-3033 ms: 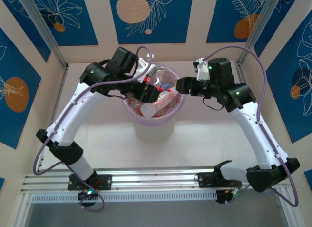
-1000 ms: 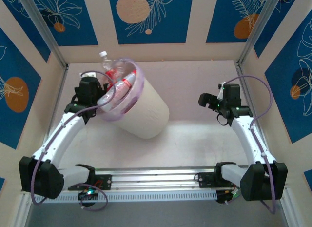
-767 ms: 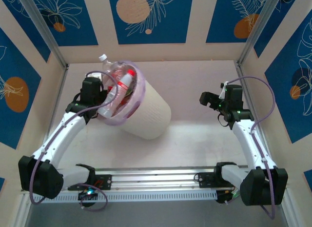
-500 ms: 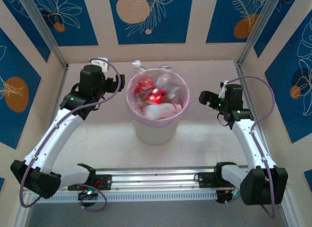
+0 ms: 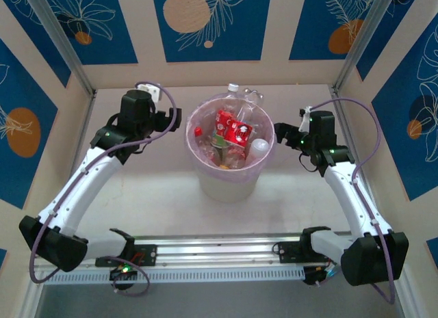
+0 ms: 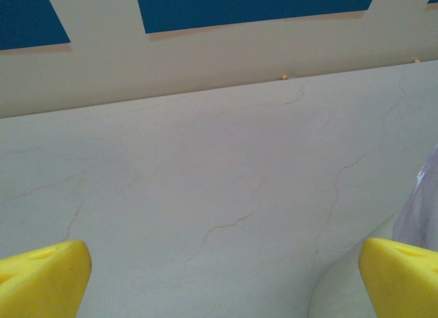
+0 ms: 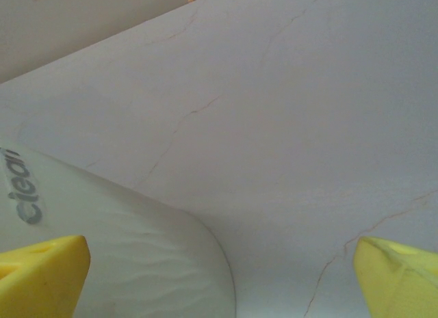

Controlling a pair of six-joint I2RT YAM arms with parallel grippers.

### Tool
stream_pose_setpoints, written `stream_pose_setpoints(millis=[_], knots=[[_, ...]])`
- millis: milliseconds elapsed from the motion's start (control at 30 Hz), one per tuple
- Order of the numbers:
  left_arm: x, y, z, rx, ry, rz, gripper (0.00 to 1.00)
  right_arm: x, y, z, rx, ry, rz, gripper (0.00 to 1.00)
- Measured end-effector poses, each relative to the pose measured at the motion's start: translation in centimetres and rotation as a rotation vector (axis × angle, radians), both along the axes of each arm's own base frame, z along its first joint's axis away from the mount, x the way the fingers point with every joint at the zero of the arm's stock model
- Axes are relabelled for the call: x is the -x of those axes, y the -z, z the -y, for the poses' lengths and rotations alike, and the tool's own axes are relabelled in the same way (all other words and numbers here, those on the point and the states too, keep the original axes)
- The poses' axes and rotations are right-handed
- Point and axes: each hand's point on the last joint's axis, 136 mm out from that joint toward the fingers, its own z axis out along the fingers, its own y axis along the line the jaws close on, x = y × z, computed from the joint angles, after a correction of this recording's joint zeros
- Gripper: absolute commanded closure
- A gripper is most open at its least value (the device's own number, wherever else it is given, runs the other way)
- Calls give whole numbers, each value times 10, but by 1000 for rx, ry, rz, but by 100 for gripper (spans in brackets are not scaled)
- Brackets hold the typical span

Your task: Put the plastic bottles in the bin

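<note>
Your left gripper (image 5: 172, 118) hangs just left of the bin (image 5: 229, 184), apart from its rim and carrying nothing. On the left wrist view its two yellow fingertips (image 6: 42, 275) are spread wide at the lower corners. Bare, faintly veined table (image 6: 205, 188) lies between them, and a sliver of the liner (image 6: 428, 195) shows at the right edge.

The bin stands upright in the middle of the table, between your two arms, with the pinkish-purple liner folded over its rim. The plastic bottles (image 5: 229, 130) lie heaped inside it, red labels uppermost among clear bodies. One white cap (image 5: 260, 146) shows against the right inner wall. One clear bottle (image 5: 236, 96) pokes its white-capped neck above the far rim.

Your right gripper (image 5: 278, 130) sits just right of the bin, near the rim; whether it touches cannot be told from above. On the right wrist view its fingertips are likewise spread wide and empty. The bin's white wall, bearing grey lettering (image 7: 24, 188), rises at the lower left between them.
</note>
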Motion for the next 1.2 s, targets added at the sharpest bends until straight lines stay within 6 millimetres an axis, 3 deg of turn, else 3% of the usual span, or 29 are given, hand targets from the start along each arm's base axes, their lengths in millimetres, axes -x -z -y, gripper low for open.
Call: stream_pose_setpoints(millis=[167,300,500,700,967,1200], knots=[[10,29,-43,-68,-98,11,0,1,4,10,43,14,19,1],[18,82,-82,-135,-204,-25,0,3,26,28,75,59,0,1],[27,155,-104,-206,-262,-101,0,6,71,41,125,91,-44,1],[21,176,-116,-205,-298,-66,0,2,105,50,192,98,-48,1],[-3,204,-111,-208,-286,-30,0,-13,136,56,242,109,-17,1],[-13,221,-109,-209,-265,19,0,-22,144,61,281,116,60,1]])
